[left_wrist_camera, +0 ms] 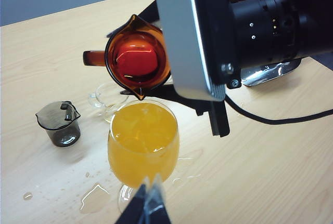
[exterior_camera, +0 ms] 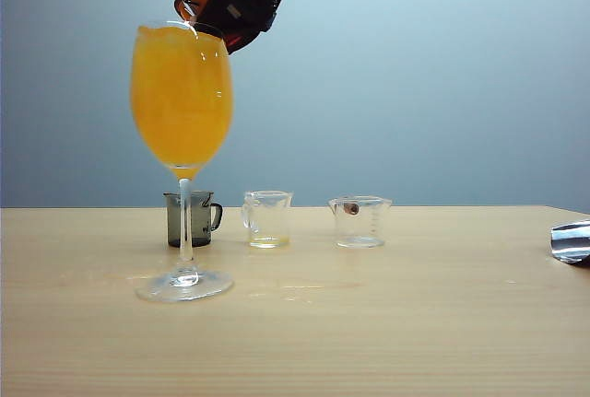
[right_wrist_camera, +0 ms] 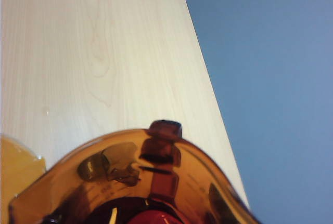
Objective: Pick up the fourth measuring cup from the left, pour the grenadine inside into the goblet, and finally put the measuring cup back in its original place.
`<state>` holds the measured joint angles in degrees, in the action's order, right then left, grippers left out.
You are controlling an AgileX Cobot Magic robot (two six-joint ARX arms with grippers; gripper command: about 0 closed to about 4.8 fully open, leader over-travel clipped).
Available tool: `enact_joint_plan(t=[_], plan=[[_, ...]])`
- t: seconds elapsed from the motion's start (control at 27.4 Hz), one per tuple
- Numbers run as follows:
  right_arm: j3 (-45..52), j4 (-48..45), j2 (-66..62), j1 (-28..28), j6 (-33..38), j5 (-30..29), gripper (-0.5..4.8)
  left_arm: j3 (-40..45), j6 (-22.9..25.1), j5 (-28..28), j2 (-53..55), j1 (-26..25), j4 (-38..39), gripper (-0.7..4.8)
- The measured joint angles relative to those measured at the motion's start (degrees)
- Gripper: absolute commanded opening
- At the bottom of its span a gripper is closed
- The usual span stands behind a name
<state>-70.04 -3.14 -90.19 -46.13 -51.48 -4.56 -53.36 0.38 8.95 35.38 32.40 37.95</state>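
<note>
**Red-brown cup tipped over the full goblet**

Now the right gripper [exterior_camera: 241, 5] holds the fourth measuring cup [left_wrist_camera: 137, 57] high above the counter [exterior_camera: 387, 323], its jaws closed on the cup's body. The cup is tilted steeply, its pouring lip pointing down at the rim of the goblet [exterior_camera: 182, 93]. In the left wrist view the grenadine [left_wrist_camera: 136, 60] shows as a dark red patch inside the amber cup.

The goblet stands upright on the counter, its bowl filled almost to the rim with bright orange juice [left_wrist_camera: 143, 141].

Behind it, 3 small cups stand in a row: a smoky grey cup [exterior_camera: 192, 218] just behind the stem, then 2 clear cups [exterior_camera: 267, 218] and [exterior_camera: 359, 221]. Faint graduation marks show on the rightmost one, too small to read.

The left gripper [left_wrist_camera: 147, 206] hangs high above the level of the goblet's foot; whether its jaws are wide or narrow I cannot tell. A small puddle [left_wrist_camera: 94, 199] lies on the counter beside it.
</note>
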Motion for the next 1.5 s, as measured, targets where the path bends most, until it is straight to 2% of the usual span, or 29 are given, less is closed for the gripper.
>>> enact_joint_plan(t=[0.91, 1.17, 1.5], plan=[[0.0, -3.6, 0.0, -1.4, -7.6, 2.0, 0.39, 0.0, 0.0, 0.0, 0.0, 0.0, 0.0, -0.05], [0.0, -4.5, 0.0, -1.4, -11.6, 2.7, 0.39, 0.0, 0.0, 0.0, 0.0, 0.0, 0.0, -0.05], [0.0, -5.8, 0.0, -1.6, -13.0, 3.3, 0.39, 0.0, 0.0, 0.0, 0.0, 0.0, 0.0, -0.05]])
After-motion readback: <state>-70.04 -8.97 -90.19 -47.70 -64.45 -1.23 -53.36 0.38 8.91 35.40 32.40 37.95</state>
